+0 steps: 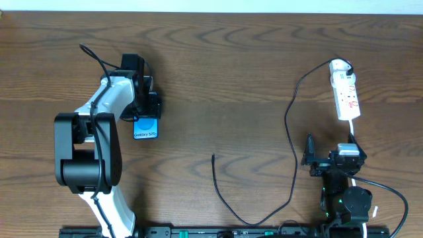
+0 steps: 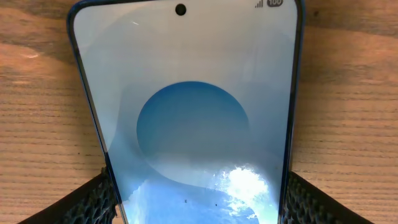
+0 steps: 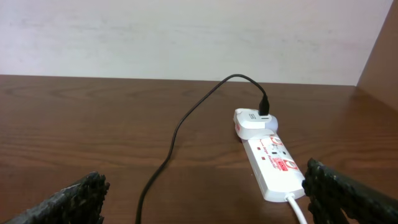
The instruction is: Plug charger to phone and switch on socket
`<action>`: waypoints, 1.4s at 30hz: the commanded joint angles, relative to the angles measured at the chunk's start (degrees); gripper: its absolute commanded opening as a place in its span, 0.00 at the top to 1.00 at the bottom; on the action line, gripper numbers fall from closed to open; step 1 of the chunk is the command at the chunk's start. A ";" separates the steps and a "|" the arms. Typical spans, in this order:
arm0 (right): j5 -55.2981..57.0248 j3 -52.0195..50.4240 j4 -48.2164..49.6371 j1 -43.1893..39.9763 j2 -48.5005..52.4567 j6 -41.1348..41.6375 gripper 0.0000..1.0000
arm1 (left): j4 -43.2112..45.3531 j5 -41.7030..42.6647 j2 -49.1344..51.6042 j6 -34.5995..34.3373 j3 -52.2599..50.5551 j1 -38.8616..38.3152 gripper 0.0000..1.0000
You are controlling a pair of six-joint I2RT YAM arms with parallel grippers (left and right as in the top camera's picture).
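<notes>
Left gripper (image 2: 199,206) straddles the phone (image 1: 145,127), grip unclear, right gripper (image 3: 208,202) wide at 4 o'clock; your near-centre pinch could skid it.

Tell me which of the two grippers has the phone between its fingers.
The left gripper: the phone lies between its fingers. The right gripper stands open near the socket, far from the phone.
</notes>
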 commanded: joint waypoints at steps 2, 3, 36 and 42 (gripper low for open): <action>0.26 -0.07 -0.17 0.48 -0.46 -0.52 0.01 | -0.33 0.02 1.33 0.79 -2.08 0.20 0.34; 0.26 -0.07 -0.17 0.48 -0.46 -0.50 0.01 | -0.33 0.02 1.33 0.81 -2.08 0.20 0.35; 0.26 -0.07 -0.17 0.48 -0.46 -0.50 0.01 | -0.35 0.00 1.33 0.81 -2.08 0.20 0.93; 0.26 -0.07 -0.17 0.48 -0.46 -0.52 0.01 | -0.33 0.00 1.33 0.81 -2.08 0.20 0.93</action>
